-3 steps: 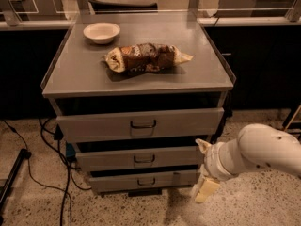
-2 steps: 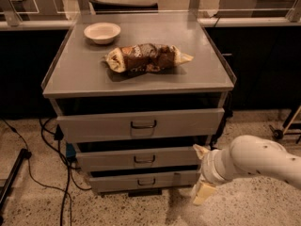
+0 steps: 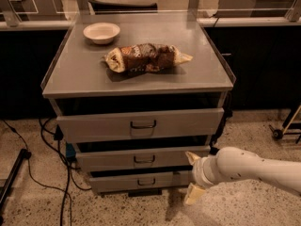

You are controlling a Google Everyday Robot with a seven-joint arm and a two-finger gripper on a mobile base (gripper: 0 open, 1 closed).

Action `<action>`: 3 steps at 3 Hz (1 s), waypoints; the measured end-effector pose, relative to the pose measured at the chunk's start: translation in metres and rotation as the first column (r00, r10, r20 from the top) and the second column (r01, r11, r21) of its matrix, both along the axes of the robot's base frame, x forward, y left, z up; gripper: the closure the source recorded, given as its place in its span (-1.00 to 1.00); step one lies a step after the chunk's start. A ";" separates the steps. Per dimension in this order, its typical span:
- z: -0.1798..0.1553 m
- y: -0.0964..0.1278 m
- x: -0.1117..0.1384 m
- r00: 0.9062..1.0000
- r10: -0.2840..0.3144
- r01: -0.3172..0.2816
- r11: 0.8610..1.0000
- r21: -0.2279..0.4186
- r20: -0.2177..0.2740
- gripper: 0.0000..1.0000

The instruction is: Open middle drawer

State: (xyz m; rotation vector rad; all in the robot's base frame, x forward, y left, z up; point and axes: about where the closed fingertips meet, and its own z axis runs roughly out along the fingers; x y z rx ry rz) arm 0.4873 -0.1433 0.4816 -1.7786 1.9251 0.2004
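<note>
We judged the step in hand to be the reach for the middle drawer (image 3: pixel 108 160), whose grey front sat between the taller top drawer (image 3: pixel 94 125) above it and the lowest drawer (image 3: pixel 113 182) beneath it. Its small dark wire handle (image 3: pixel 144 159) lay at the centre of that front.

To do this well, we would have had to bring the end effector (image 3: pixel 193 175) in from the right of the middle drawer to that handle. There one finger should hook behind the wire before the grip closed. The pull should then run straight out along the drawer's slide, since a skewed pull could jam it. We would also have taken care not to catch the lowest drawer's handle (image 3: pixel 146 181), just under the middle drawer.

The end effector hung off the right end of the middle drawer, well short of its handle. Its two cream fingers (image 3: pixel 194 193) stood wide apart, one above the other, and held nothing. The upper finger sat right beside the middle drawer's right end; whether it touched, we could not tell.
</note>
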 end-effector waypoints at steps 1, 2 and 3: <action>0.000 0.000 0.000 1.000 0.000 0.000 1.000 0.000 0.000 -1.00; -0.012 -0.001 0.005 1.000 -0.010 0.010 1.000 -0.001 0.007 -1.00; -0.030 0.000 0.022 0.999 -0.017 0.017 1.000 -0.002 0.029 -1.00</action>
